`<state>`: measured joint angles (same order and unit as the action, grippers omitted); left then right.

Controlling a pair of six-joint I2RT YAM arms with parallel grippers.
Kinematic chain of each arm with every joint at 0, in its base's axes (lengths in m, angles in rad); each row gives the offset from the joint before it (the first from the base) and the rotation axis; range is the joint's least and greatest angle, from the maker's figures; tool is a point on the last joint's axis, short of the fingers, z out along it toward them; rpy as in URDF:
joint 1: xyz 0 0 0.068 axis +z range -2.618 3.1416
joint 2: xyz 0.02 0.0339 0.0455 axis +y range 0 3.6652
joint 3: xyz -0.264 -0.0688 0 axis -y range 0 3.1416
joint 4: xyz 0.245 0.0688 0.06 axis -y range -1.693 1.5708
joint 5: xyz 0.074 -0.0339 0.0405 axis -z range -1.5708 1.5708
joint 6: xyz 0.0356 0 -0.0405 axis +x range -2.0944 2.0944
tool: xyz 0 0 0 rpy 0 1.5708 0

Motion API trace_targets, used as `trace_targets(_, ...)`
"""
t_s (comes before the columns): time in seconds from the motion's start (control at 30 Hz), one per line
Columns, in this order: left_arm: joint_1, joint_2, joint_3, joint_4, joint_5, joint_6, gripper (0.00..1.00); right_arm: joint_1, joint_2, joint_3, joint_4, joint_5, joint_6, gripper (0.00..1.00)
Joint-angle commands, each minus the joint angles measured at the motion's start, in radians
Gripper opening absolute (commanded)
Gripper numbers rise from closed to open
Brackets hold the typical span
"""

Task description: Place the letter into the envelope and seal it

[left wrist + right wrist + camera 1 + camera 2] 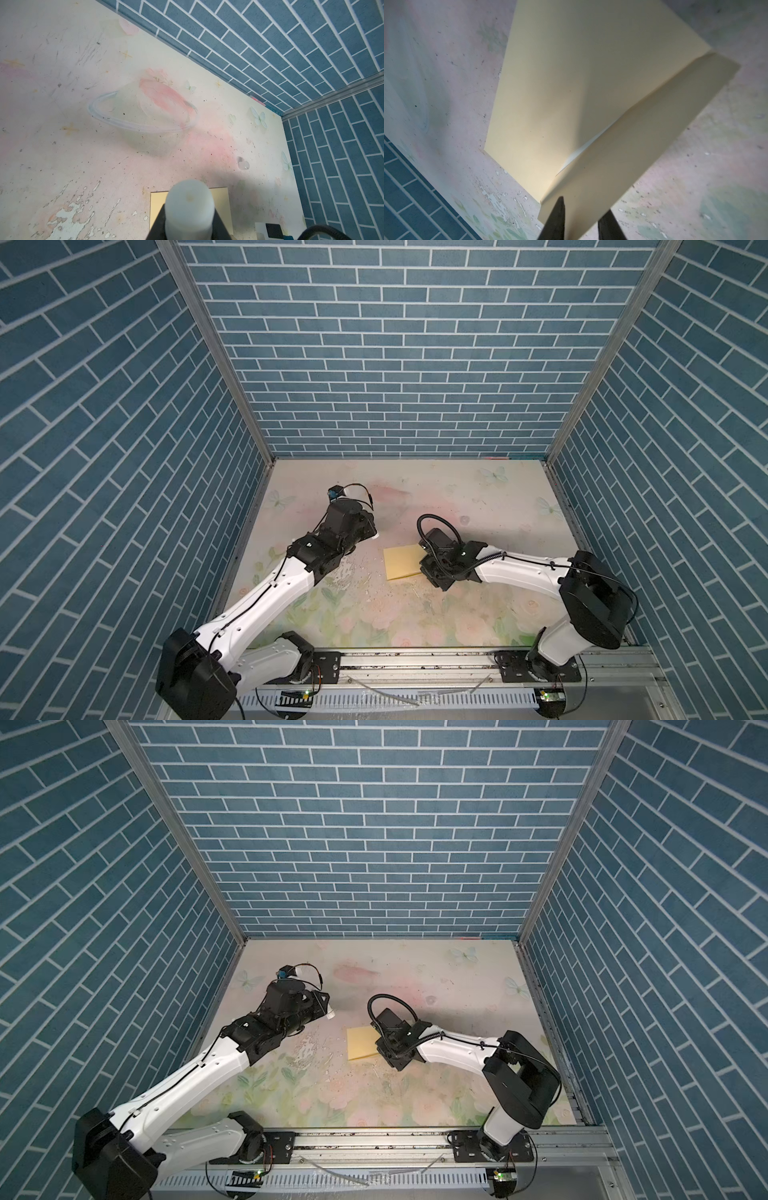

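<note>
— Where does the envelope (401,563) (361,1044) lie?
— Flat on the flowered counter (457,497), near the middle in both top views. Its right end is hidden under the right arm's wrist.
— And the right jaws?
— In the right wrist view they straddle the edge of the flap (643,135), which bends up from the crease. A gap shows between them, so they do not pinch the paper yet. A thin white sliver (579,152) peeks from under the flap at the crease.
— The left jaws?
— Clenched on a white glue stick (190,207), to the left of the envelope and not touching it.
</note>
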<state>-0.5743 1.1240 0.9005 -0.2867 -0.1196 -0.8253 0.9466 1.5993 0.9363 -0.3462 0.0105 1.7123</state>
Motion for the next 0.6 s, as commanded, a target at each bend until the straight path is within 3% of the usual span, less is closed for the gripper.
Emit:
trace_targets(0.0, 0.004, 0.005, -0.012, -0.008, -0.019, 0.014, 0.0, -0.01, 0.01, -0.011, 0.014, 0.0, 0.02, 0.12)
trace_targets(0.1, 0.004, 0.01, -0.012, -0.006, -0.015, 0.016, 0.0, -0.018, 0.003, -0.013, 0.022, -0.001, -0.027, 0.02)
trace_targets(0.23, 0.004, 0.016, -0.015, -0.002, -0.006, 0.026, 0.0, -0.043, -0.021, -0.01, 0.048, -0.017, -0.177, 0.0)
trace_targets(0.37, 0.004, 0.019, -0.023, 0.007, 0.002, 0.043, 0.0, -0.106, -0.055, 0.003, 0.041, -0.091, -0.435, 0.0)
trace_targets(0.57, 0.004, 0.037, -0.046, 0.057, 0.039, 0.05, 0.0, -0.193, -0.074, 0.085, -0.13, -0.199, -0.859, 0.0)
